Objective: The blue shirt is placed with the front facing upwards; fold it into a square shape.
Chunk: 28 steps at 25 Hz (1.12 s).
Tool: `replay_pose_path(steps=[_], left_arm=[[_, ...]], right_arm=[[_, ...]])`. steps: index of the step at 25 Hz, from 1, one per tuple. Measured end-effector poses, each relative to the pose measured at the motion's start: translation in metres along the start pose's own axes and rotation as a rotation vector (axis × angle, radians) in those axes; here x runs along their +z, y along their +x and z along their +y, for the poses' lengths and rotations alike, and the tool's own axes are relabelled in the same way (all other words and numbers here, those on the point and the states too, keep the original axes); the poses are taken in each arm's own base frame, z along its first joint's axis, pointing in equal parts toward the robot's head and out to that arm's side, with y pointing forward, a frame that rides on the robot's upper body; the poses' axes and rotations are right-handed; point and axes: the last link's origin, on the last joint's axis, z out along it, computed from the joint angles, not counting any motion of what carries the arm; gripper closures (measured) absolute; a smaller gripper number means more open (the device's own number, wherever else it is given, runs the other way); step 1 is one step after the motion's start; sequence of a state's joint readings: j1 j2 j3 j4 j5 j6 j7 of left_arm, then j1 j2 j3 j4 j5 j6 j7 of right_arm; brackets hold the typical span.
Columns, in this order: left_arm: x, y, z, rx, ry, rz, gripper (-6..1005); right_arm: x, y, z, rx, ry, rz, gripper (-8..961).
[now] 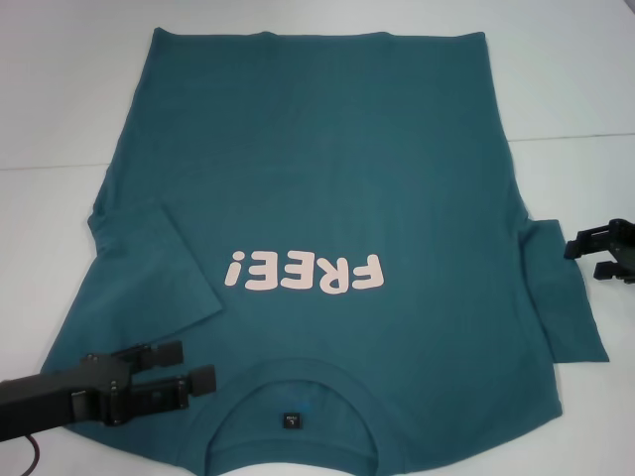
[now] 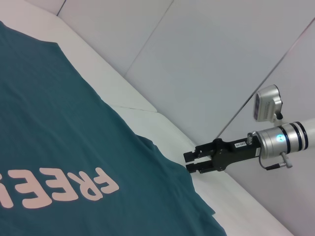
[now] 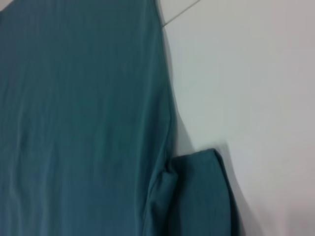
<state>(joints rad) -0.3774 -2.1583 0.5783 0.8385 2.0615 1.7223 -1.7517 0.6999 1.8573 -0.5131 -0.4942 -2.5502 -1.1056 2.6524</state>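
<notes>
Matt cloth blue shirt (image 1: 327, 169) (smooth pink print (image 1: 303, 273)).

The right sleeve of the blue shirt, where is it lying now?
In the head view the right sleeve lies spread flat on the white table, out from the blue shirt on the robot's right, just beside the right gripper.

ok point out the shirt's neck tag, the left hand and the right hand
neck tag (image 1: 291, 419), head view, tag's middle
left hand (image 1: 189, 367), head view, between its fingertips
right hand (image 2: 188, 162), left wrist view, between its fingertips

Bright, even light; right wrist view blurred.
</notes>
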Motion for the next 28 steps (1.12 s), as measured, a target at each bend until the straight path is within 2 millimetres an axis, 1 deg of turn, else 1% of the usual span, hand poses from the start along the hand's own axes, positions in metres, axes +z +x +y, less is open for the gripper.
replay_pose_path(steps=[12, 28], left_arm=[[0.001, -0.002, -0.001, -0.010, 0.001, 0.002, 50], [0.000, -0.004, -0.002, -0.016, 0.012, 0.003, 50]], right_arm=[[0.008, 0.001, 0.001, -0.011, 0.021, -0.026, 359], [0.016, 0.002, 0.008, -0.032, 0.028, -0.036, 359]])
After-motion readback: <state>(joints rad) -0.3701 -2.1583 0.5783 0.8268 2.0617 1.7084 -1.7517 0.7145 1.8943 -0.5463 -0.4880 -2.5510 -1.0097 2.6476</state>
